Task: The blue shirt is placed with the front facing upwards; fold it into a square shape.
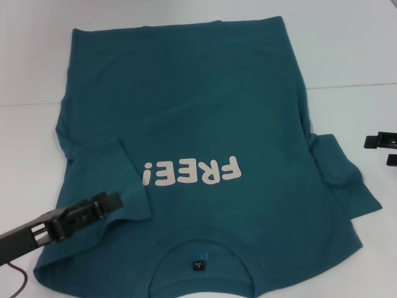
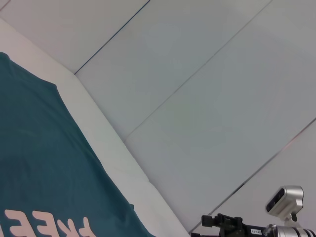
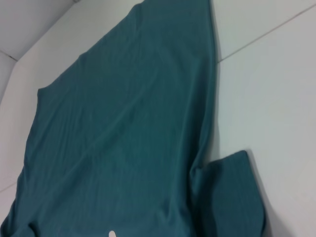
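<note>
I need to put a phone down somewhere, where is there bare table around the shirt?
Bare white table lies left of the blue shirt, and again beyond its hem. A strip is free on the right, between the shirt and the right end effector. The near left corner is crowded: the left end effector sits over the folded-in sleeve.

blue shirt point(image 1: 205, 112): dark teal-blue | lettering point(image 1: 190, 174): cream | collar label point(image 1: 199, 264): black | table point(image 1: 353, 43): white

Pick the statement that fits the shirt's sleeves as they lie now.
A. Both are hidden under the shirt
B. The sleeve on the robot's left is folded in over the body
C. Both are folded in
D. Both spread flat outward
B: on the blue shirt, the left sleeve lies over the chest under the left gripper; the right sleeve sticks outward.
</note>
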### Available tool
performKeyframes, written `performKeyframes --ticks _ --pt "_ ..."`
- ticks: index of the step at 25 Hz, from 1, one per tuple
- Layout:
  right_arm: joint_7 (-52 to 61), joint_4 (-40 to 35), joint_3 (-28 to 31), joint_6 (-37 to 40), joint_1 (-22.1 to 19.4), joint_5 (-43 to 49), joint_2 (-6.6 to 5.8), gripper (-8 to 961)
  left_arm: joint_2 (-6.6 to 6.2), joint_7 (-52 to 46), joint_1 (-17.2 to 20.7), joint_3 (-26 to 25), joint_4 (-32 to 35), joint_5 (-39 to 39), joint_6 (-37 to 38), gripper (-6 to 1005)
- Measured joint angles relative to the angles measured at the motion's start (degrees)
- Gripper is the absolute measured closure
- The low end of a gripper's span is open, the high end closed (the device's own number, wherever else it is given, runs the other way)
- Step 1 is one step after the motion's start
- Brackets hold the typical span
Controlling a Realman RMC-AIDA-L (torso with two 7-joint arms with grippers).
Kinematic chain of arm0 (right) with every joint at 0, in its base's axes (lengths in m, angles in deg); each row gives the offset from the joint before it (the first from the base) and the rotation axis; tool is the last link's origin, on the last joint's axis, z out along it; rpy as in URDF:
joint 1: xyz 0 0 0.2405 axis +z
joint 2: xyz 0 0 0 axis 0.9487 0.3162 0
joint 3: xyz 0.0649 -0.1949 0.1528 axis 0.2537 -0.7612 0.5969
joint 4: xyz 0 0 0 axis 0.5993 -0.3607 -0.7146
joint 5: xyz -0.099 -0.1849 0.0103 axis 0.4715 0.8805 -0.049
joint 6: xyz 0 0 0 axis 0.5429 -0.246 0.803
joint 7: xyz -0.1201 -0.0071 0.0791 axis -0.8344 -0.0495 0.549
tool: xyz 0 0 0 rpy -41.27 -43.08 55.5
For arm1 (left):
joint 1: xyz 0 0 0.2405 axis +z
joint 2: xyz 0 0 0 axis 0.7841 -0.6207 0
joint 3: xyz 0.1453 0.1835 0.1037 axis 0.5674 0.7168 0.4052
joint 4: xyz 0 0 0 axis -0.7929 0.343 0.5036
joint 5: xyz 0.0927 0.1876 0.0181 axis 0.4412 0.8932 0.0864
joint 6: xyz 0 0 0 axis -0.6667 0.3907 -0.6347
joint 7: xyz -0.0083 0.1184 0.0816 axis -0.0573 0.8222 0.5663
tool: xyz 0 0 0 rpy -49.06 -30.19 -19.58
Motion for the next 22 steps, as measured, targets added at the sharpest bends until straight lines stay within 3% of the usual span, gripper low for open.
performKeyframes --ticks 10,22 --pt "-5.1 2.7 -4.4 -1.7 2.6 0.5 0.03 20 0.0 0.0 0.1 0.0 -0.1 0.0 -0.2 175" --pt "-10.1 2.1 -6.9 -2.4 2.2 1.9 -0.33 26 0.0 0.0 0.0 0.0 -0.5 0.0 -0.5 175"
